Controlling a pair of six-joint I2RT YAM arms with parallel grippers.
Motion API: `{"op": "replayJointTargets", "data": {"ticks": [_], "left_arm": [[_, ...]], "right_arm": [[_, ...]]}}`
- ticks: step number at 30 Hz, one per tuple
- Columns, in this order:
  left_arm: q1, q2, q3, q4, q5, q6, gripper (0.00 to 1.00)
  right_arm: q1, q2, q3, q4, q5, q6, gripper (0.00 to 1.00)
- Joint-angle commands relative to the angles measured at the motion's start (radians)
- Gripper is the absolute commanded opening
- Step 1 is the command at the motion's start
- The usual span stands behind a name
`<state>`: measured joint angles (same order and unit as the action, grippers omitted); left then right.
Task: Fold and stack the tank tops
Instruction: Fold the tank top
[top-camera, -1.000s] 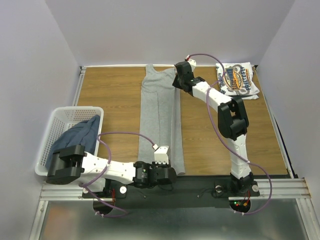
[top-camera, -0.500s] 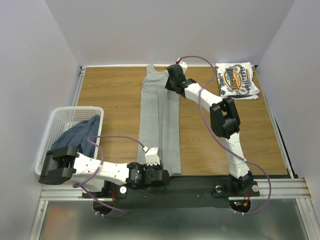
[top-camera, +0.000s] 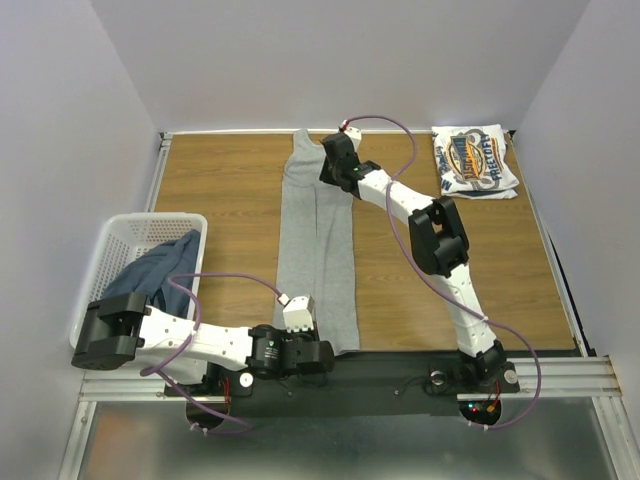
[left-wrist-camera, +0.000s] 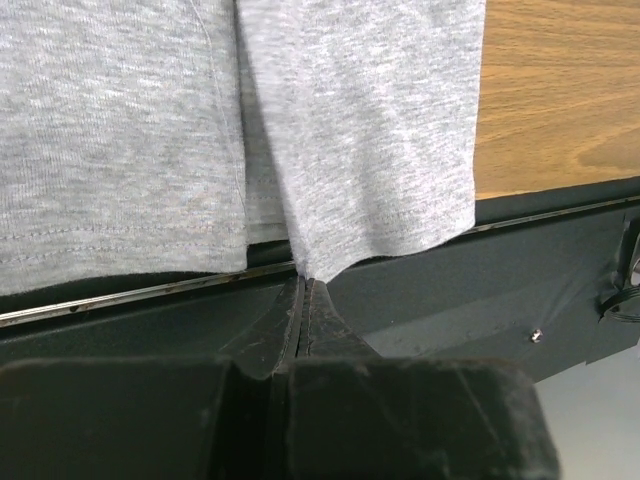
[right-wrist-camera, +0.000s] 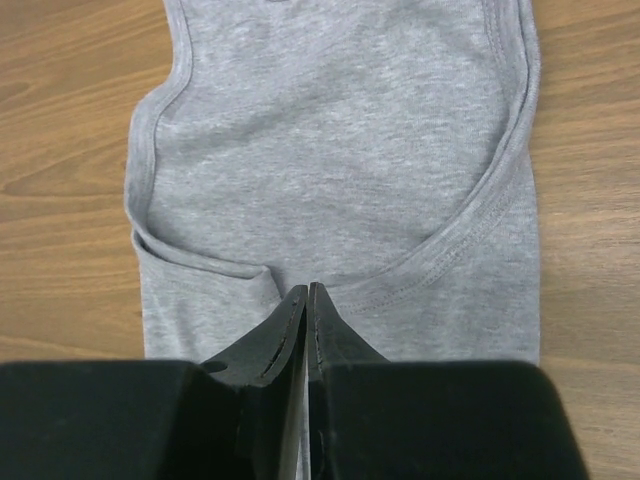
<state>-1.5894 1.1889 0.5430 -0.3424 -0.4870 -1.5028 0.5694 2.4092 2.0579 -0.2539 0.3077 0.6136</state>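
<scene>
The left arm lies low along the near edge of the table; the left jaws pinch the bottom hem of the grey tank top; the right arm reaches far across; the right jaws pinch its armhole edge; it lies long down the middle.

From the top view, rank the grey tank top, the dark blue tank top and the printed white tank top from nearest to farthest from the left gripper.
1. grey tank top: its near hem is pinched in the left gripper, centre front.
2. dark blue tank top: in the basket, off to the left.
3. printed white tank top: far right corner.
</scene>
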Motion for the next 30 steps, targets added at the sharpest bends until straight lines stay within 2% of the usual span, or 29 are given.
{"op": "replayJointTargets", "data": {"ticks": [1,11,12,14,15,18,24,28,30], "left_arm": [[-0.009,-0.018,-0.014,-0.043,-0.019,-0.028,0.00],[-0.007,-0.058,-0.020,-0.066,-0.039,-0.046,0.01],[-0.009,-0.060,-0.021,-0.066,-0.038,-0.045,0.12],[-0.007,-0.066,-0.020,-0.066,-0.036,-0.045,0.23],[-0.009,-0.078,-0.014,-0.066,-0.041,-0.042,0.32],[-0.009,-0.107,0.004,-0.090,-0.064,-0.039,0.40],[-0.009,-0.207,0.055,-0.245,-0.169,-0.103,0.45],[0.011,-0.302,0.052,-0.371,-0.251,-0.206,0.49],[0.029,-0.346,0.040,-0.417,-0.263,-0.221,0.51]], "right_arm": [[0.004,0.013,0.061,0.038,0.010,-0.011,0.10],[0.014,0.031,0.107,0.038,-0.015,-0.032,0.14],[0.014,0.028,0.102,0.038,-0.013,-0.032,0.14],[0.015,0.024,0.093,0.036,-0.013,-0.035,0.14],[0.017,0.021,0.076,0.038,-0.012,-0.037,0.14],[0.021,-0.002,0.036,0.038,-0.009,-0.041,0.15],[0.026,-0.140,-0.122,0.038,-0.010,-0.083,0.22],[0.030,-0.385,-0.348,0.038,-0.080,-0.069,0.29],[0.055,-0.470,-0.519,0.038,-0.093,-0.061,0.33]]}}
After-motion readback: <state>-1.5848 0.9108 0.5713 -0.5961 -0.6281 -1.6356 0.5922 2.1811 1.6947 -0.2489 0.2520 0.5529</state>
